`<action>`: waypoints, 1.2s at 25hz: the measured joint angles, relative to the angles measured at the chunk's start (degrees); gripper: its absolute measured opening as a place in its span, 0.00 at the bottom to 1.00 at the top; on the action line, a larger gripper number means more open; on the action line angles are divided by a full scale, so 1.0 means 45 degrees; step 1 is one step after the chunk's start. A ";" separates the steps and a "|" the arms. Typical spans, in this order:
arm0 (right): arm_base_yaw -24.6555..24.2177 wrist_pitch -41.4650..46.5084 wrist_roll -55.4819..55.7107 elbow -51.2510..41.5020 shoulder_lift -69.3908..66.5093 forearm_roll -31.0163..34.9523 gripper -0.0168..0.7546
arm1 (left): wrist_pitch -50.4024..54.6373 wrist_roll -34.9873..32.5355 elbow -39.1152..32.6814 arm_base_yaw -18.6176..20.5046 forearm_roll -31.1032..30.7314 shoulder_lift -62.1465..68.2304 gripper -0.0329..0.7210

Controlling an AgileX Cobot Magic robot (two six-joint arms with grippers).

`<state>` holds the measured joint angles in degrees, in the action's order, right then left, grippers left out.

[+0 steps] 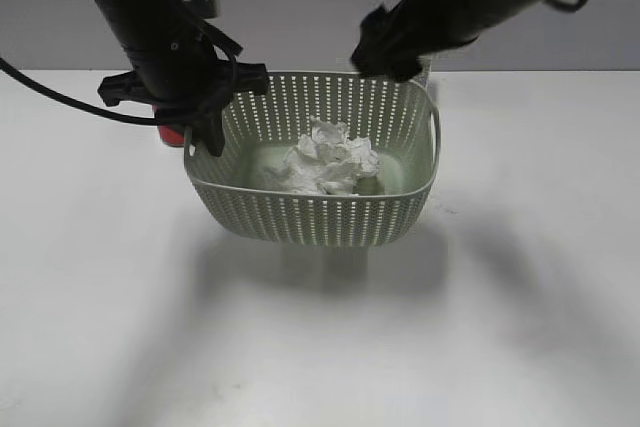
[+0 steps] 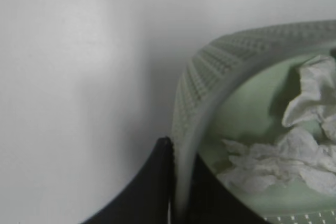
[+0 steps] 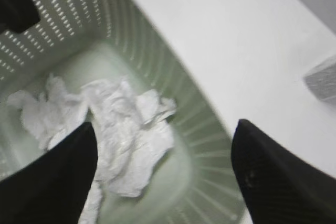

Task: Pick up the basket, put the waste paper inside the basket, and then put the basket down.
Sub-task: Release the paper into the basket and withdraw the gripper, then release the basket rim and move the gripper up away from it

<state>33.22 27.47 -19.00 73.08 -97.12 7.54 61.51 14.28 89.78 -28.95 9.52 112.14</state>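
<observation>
The pale green slotted basket (image 1: 330, 215) hangs tilted a little above the white table, its shadow below it. My left gripper (image 1: 205, 132) is shut on the basket's left rim (image 2: 184, 145), one finger outside and one inside. The crumpled white waste paper (image 1: 328, 162) lies on the basket floor and shows in the left wrist view (image 2: 294, 156) and the right wrist view (image 3: 121, 135). My right gripper (image 3: 165, 145) is open and empty above the basket's back right part, its fingers straddling the basket wall (image 3: 205, 145) without touching it.
A red object (image 1: 173, 135) shows partly behind my left gripper at the basket's left. A grey thing (image 3: 323, 80) lies on the table at the right edge of the right wrist view. The white table (image 1: 520, 327) spreads in front and to both sides.
</observation>
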 joint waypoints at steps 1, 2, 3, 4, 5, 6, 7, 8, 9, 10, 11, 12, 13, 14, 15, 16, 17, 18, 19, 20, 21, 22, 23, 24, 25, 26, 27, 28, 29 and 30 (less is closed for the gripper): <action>-0.0150 0.0000 0.0612 0.0137 0.0183 -0.0524 0.80 | -0.0010 0.0000 0.0000 0.0000 0.0000 0.0000 0.04; -0.0385 0.0009 0.1286 0.0306 0.0378 -0.1010 0.80 | -0.0025 0.0000 0.0000 0.0000 0.0000 0.0000 0.04; -0.0882 0.0050 0.1822 0.0487 0.0518 -0.1499 0.80 | -0.0025 0.0000 0.0000 0.0000 0.0000 0.0000 0.04; -0.1449 0.0128 0.2160 0.0579 0.0581 -0.1675 0.79 | -0.0025 0.0000 0.0000 0.0000 0.0000 0.0000 0.04; -0.1990 0.0351 0.2458 0.0625 0.0600 -0.1806 0.79 | -0.0068 0.0000 0.0000 0.0000 0.0010 0.0000 0.04; -0.2574 0.0691 0.2672 0.0653 0.0600 -0.1806 0.79 | -0.0172 0.0000 0.0000 0.0000 0.0010 0.0000 0.04; -0.3395 0.1256 0.2774 0.0653 0.0586 -0.1759 0.79 | -0.0347 0.0000 0.0000 0.0000 0.0010 0.0000 0.04; -0.3948 0.1855 0.2848 0.0641 0.0575 -0.1675 0.79 | -0.0522 0.0000 0.0000 0.0000 0.0010 0.0000 0.04; -0.4573 0.2343 0.2891 0.0628 0.0575 -0.1675 0.79 | -0.0714 0.0000 0.0000 0.0000 0.0010 0.0000 0.04; -0.5136 0.3008 0.2904 0.0617 0.0572 -0.1675 0.79 | -0.0858 0.0000 0.0000 0.0000 -0.0016 0.0000 0.04; -0.5601 0.3492 0.2913 0.0617 0.0572 -0.1675 0.79 | -0.0984 0.0000 0.0000 0.0000 -0.0042 0.0000 0.04; -0.5915 0.3856 0.2886 0.0617 0.0572 -0.1675 0.79 | -0.1082 0.0000 0.0000 0.0000 -0.0086 0.0000 0.04; -0.6166 0.4173 0.2846 0.0617 0.0572 -0.1675 0.79 | -0.1222 0.0000 0.0000 0.0000 -0.0146 0.0000 0.04; -0.6433 0.4549 0.2756 0.0617 0.0572 -0.1675 0.79 | -0.1423 0.0000 0.0000 0.0000 -0.0242 0.0000 0.04; -0.6567 0.4768 0.2680 0.0617 0.0572 -0.1675 0.79 | -0.1600 -0.0012 0.0000 0.0000 -0.0289 0.0000 0.04; -0.6660 0.5066 0.2652 0.0617 0.0572 -0.1675 0.79 | -0.1735 -0.0093 0.0000 0.0000 -0.0310 0.0000 0.04; -0.6691 0.5340 0.2614 0.0617 0.0572 -0.1599 0.79 | -0.1804 -0.0281 0.0000 0.0000 -0.0359 0.0000 0.04; -0.6694 0.5719 0.2542 0.0617 0.0572 -0.1416 0.79 | -0.1817 -0.0461 0.0000 0.0000 -0.0478 0.0000 0.04; -0.6694 0.5976 0.2412 0.0585 0.0606 -0.1153 0.79 | -0.1804 -0.0559 0.0000 0.0000 -0.0664 0.0000 0.04; -0.6694 0.6142 0.2237 0.0482 0.0681 -0.0710 0.79 | -0.1737 -0.0614 0.0000 0.0020 -0.0946 0.0000 0.04; -0.6694 0.6254 0.1976 0.0286 0.0836 -0.0196 0.79 | -0.1605 -0.0630 0.0000 0.0055 -0.1195 0.0000 0.04; -0.6694 0.6265 0.1709 0.0064 0.1056 0.0236 0.79 | -0.1428 -0.0657 0.0000 0.0139 -0.1358 0.0000 0.04; -0.6694 0.6265 0.1493 -0.0253 0.1282 0.0706 0.79 | -0.1177 -0.0657 0.0000 0.0262 -0.1398 0.0000 0.04; -0.6694 0.6187 0.1272 -0.0619 0.1592 0.1122 0.79 | -0.0965 -0.0618 0.0000 0.0425 -0.1409 0.0000 0.04; -0.6694 0.6062 0.1074 -0.0949 0.1945 0.1405 0.79 | -0.0831 -0.0465 -0.0013 0.0581 -0.1409 0.0000 0.04; -0.6694 0.5906 0.0942 -0.1364 0.2307 0.1686 0.79 | -0.0772 -0.0305 -0.0013 0.0783 -0.1361 0.0012 0.04; -0.6694 0.5688 0.0862 -0.1793 0.2611 0.1858 0.79 | -0.0747 -0.0211 -0.0013 0.0984 -0.1167 0.0057 0.04; -0.6694 0.5477 0.0787 -0.2215 0.2970 0.1933 0.79 | -0.0747 -0.0124 -0.0013 0.1172 -0.0944 0.0150 0.04; -0.6694 0.5307 0.0744 -0.2561 0.3317 0.1969 0.79 | -0.0720 -0.0077 -0.0013 0.1287 -0.0704 0.0270 0.04; -0.6694 0.5141 0.0706 -0.2964 0.3607 0.1999 0.79 | -0.0709 -0.0054 -0.0013 0.1360 -0.0517 0.0432 0.04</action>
<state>3.09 50.60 -15.82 59.74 -80.89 16.54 58.32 14.04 89.73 -22.83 7.19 114.09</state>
